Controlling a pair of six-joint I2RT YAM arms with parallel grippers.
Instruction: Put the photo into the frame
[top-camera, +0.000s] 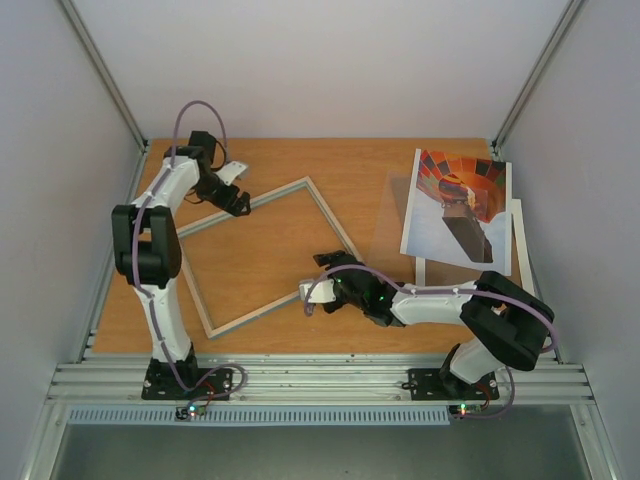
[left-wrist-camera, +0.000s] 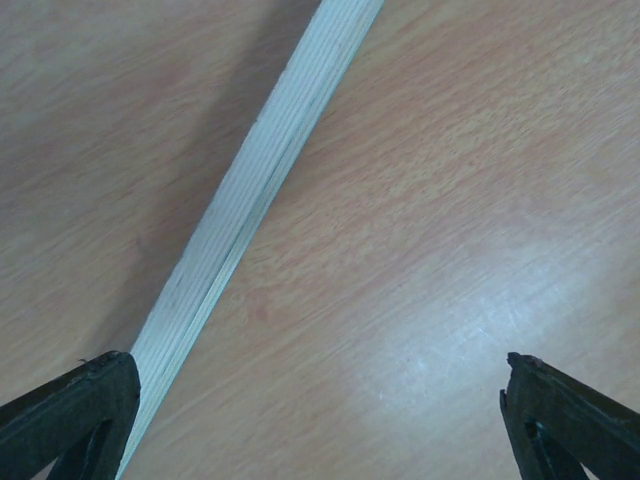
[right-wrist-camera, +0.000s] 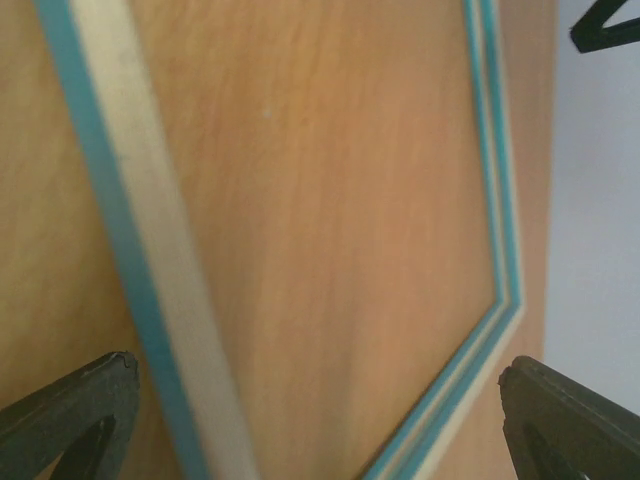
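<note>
In the top view, the large rectangular frame (top-camera: 268, 197) with thin pale rails lies flat on the brown wooden bench (top-camera: 300, 160), turned like a diamond, left of the middle. The rectangular paper photo (top-camera: 455, 205) of an orange and red hot-air balloon on blue sky lies well apart from it at the far right, on top of a white card mat (top-camera: 518, 245). The left claw (top-camera: 242, 206) hangs over the far rail of the frame, and the right claw (top-camera: 316, 277) is just beside its right rail. Both are spread wide and hold nothing.

In the left wrist view, the claw's black fingers (left-wrist-camera: 70, 415) stand far apart. One pale wood rail runs diagonally down to the left finger; I cannot tell if they touch.

In the right wrist view, which is a little blurred, the turquoise edges of two rails show between the parted fingers (right-wrist-camera: 570, 415).

I judge the photo to be light, thin and easy to bend. Because it lies flat, it is best pinched at the white margin, at an edge or corner. The frame looks stiff and light and may slide, so it should be held by a rail.
</note>
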